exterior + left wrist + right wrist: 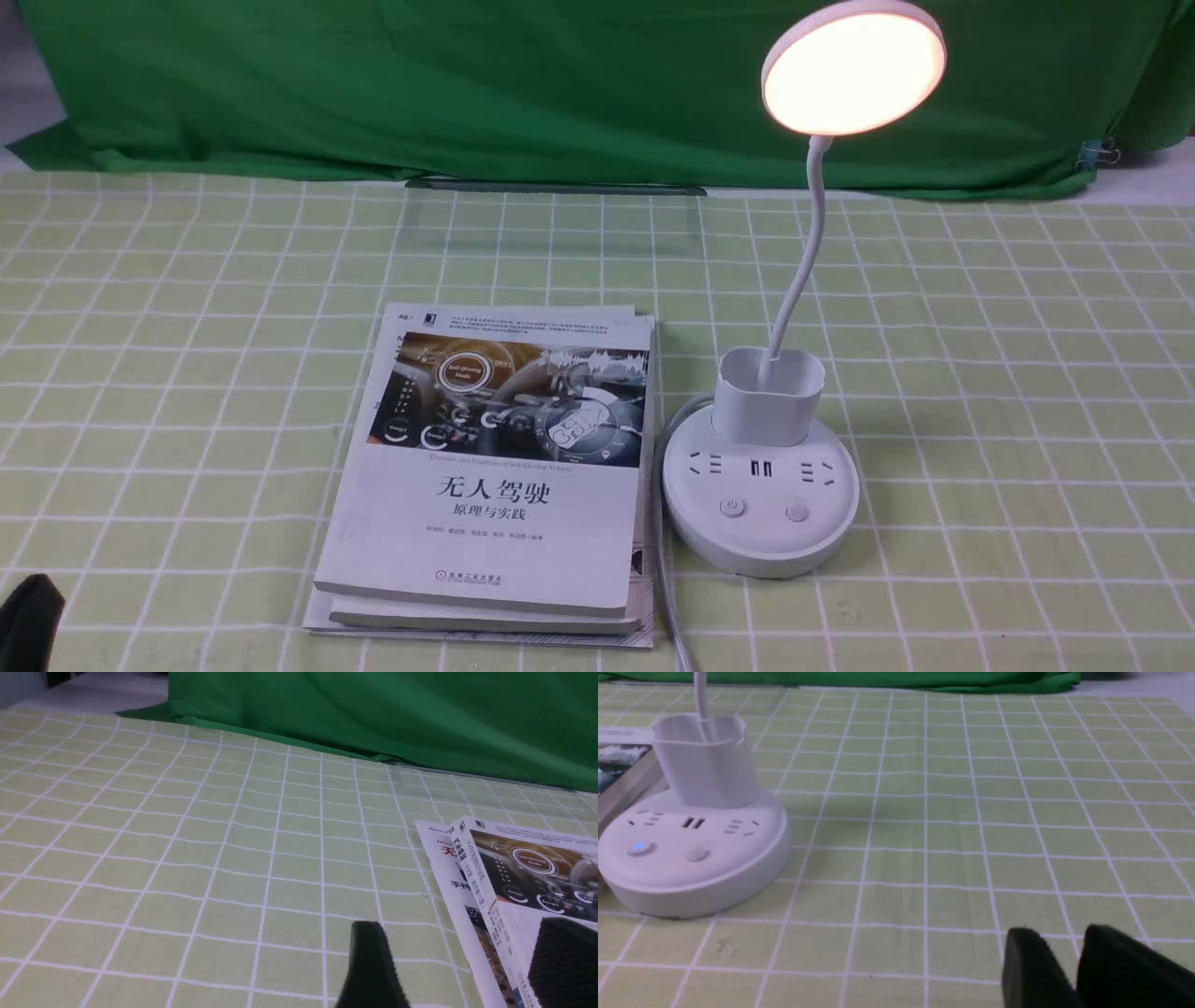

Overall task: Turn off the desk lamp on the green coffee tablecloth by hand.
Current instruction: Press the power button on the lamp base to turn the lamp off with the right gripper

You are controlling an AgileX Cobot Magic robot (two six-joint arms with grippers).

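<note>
The green coffee tablecloth (980, 373), pale and ruled with white squares, covers the desk and meets a dark green backdrop cloth (560, 93) at its far edge. On it, to the right of centre, stands the desk lamp (761, 485), its disc head glowing warm white, its neck rising in a bend from a cup-shaped holder (767, 401) at the rear of the round base. A stack of books (485, 523) lies just to the left of this base, a grey cable (661, 560) running between them. The left hand (448, 970) has its fingers spread wide, with nothing between them. The right hand (1069, 970) shows its fingertips slightly apart, a narrow gap with nothing held; it is well apart from the base. Smallest are the two round buttons, the power-marked one (732, 507) on the left and the plain one (796, 513) on the right. The step in hand is judged to be the start of the approach, since the lamp is lit and neither button is touched. The next move probably calls for the right hand to travel left over the base, align its tips above the power-marked button, and press straight down without striking the holder or neck.
</note>
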